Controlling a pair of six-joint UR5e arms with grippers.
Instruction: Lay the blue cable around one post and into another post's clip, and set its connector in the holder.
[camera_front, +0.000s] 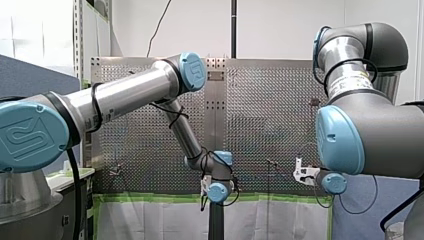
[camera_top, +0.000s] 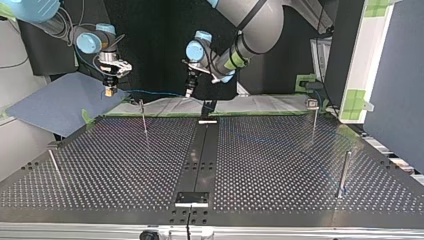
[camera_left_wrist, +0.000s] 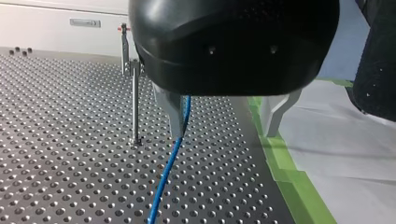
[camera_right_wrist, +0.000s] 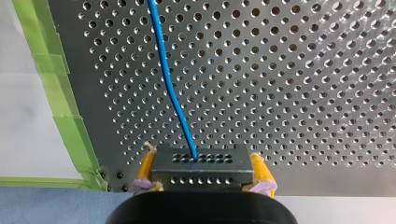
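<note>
One blue cable (camera_right_wrist: 170, 93), a single thin strand, ending in a black connector (camera_right_wrist: 205, 175).

Location: the connector is held in the air over the table's (camera_top: 280, 165) corner, the one edged with green tape (camera_right_wrist: 60, 93). From there the cable runs along that taped edge to my left gripper (camera_left_wrist: 224, 133), then slopes down onto the perforated tabletop. A post (camera_left_wrist: 135, 102) stands just beside this run, apart from it. The cable is not seen round any post or in a clip.

Grip status: my right gripper (camera_right_wrist: 203, 163) has its yellow pads pressed on the two flat flanks of the connector. The left gripper's metal fingers stand spread. The cable rests against the inner face of one finger and is not pinched.

Handling, as judged:
- Cable: light and supple, though springy enough to keep a soft curve. It will likely spring off a post unless kept lightly taut. The smooth jacket probably slides through metal fingers, which helps when feeding it and hinders when pulling.
- Connector: rigid and boxy, with parallel flanks that suit flat pads. The weak point is where the strand leaves the block, so avoid sharp bends there.

Where to hold: take the connector by its flanks, as it is held now. Take the cable close behind the stretch being laid, so little slack hangs between grip and post.
</note>
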